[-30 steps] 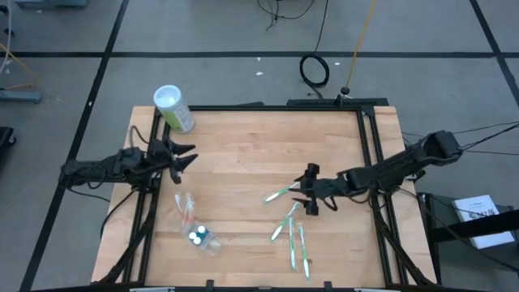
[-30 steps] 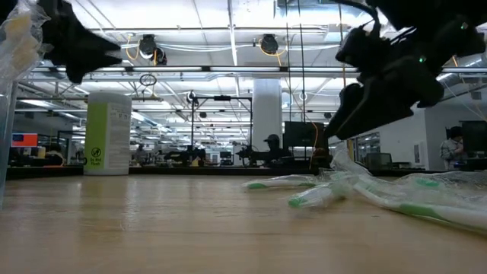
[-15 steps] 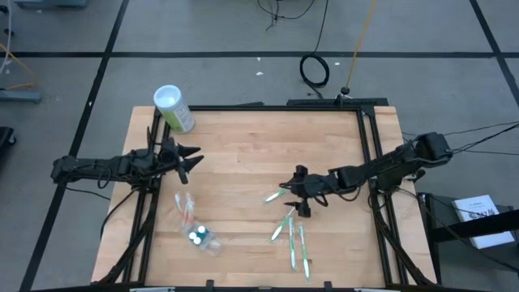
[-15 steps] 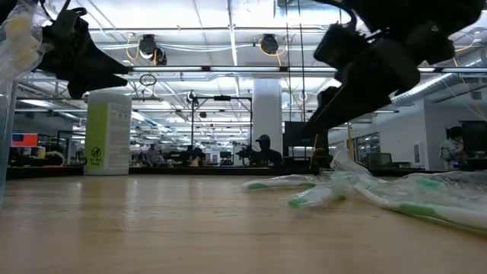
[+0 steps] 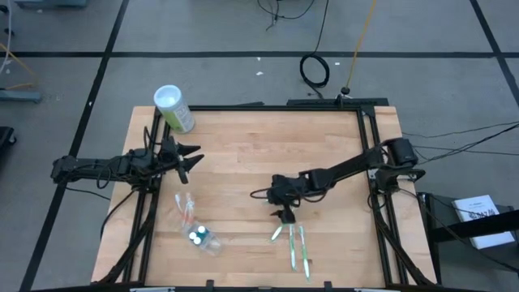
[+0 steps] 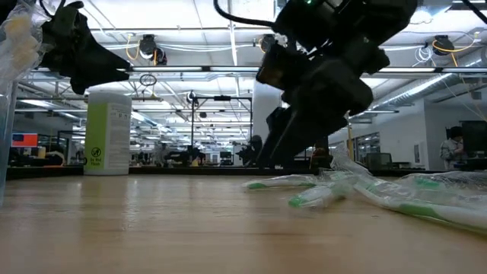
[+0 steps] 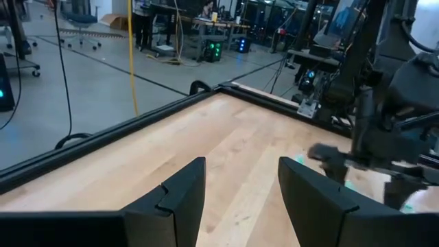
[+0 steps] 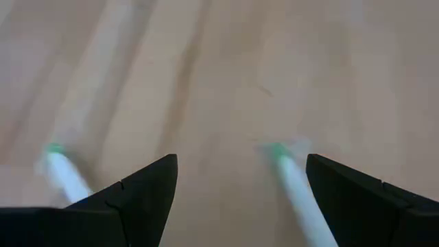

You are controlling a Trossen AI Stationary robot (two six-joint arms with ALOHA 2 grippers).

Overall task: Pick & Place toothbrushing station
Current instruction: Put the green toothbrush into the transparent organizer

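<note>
Currently right pincer low over the table, jaws spread wide, empty, just above the green-tipped toothbrushes lying near the table's front edge. Right wrist view: one brush tip between the spread fingers. Left pincer hovers at the left side, partly spread, empty. Clear holder with white-capped tubes lies front-left.

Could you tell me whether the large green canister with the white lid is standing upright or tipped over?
Upright: the large green canister stands vertical in the low view, base flat on the wooden table.
</note>
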